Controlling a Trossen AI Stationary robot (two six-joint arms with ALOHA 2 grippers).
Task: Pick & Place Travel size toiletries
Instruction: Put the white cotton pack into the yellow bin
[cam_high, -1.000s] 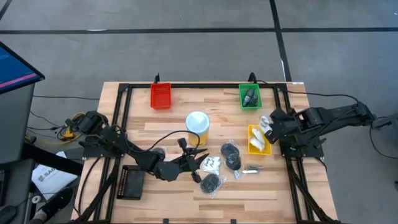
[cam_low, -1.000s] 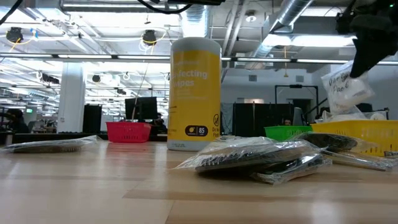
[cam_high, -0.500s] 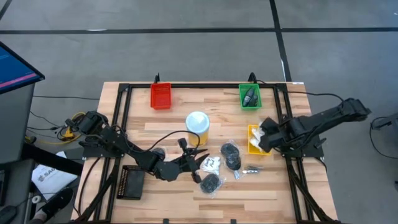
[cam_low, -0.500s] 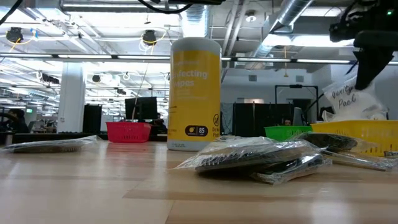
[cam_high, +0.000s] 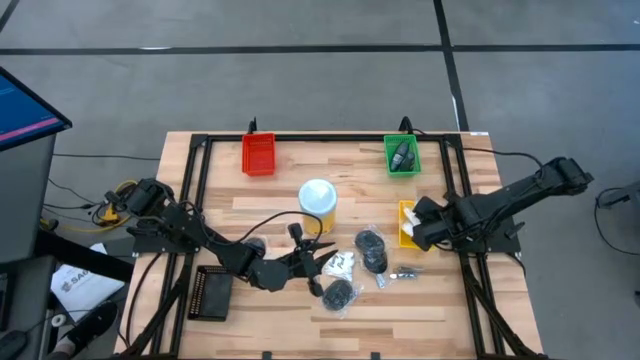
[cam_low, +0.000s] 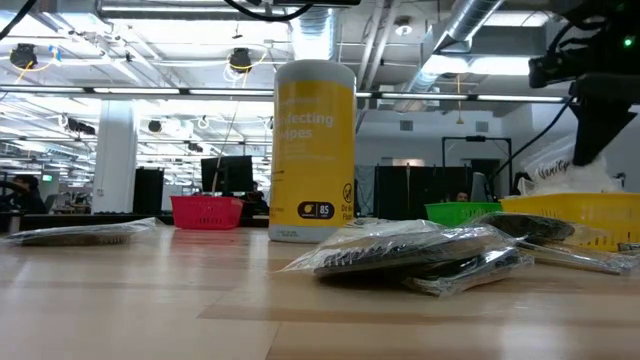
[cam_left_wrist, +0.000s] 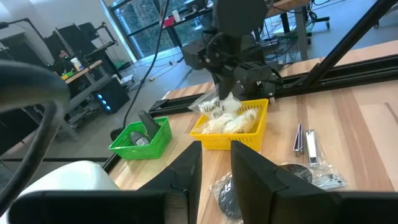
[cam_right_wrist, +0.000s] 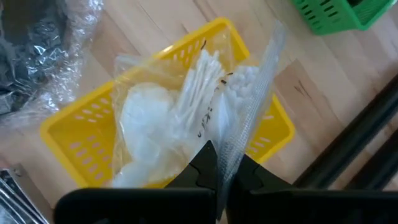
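Observation:
My right gripper (cam_high: 420, 222) hangs over the yellow tray (cam_high: 405, 238), shut on a clear bag (cam_right_wrist: 186, 118) of white swabs and pads with black writing. The bag also shows above the tray rim (cam_low: 555, 172). My left gripper (cam_high: 312, 250) rests open near the table's middle, touching nothing. Beside it lie a white sachet (cam_high: 340, 263), two dark round bundles in clear bags (cam_high: 371, 250) (cam_high: 338, 293) and silvery bits (cam_high: 400, 272). Small dark bottles lie in the green tray (cam_high: 402, 155). My right gripper pinches the clear bag by its flat sealed top edge (cam_right_wrist: 239, 146) between the two fingers, coming from above and pointing down. The bag hangs below the fingers, and its filled lower part (cam_right_wrist: 149, 124) sits inside the yellow tray (cam_right_wrist: 74, 124).
A tall yellow tub with a white lid (cam_high: 317, 203) stands at the middle of the table. A red tray (cam_high: 258, 153) sits at the far edge, a black tray (cam_high: 212, 292) near the left arm. A dark frame (cam_high: 300, 138) runs round the table.
My right gripper has come down and a little toward the table's near-left, onto the yellow tray, still shut on the bag. The bag has sunk from well above the tray rim until its lower part is inside the tray.

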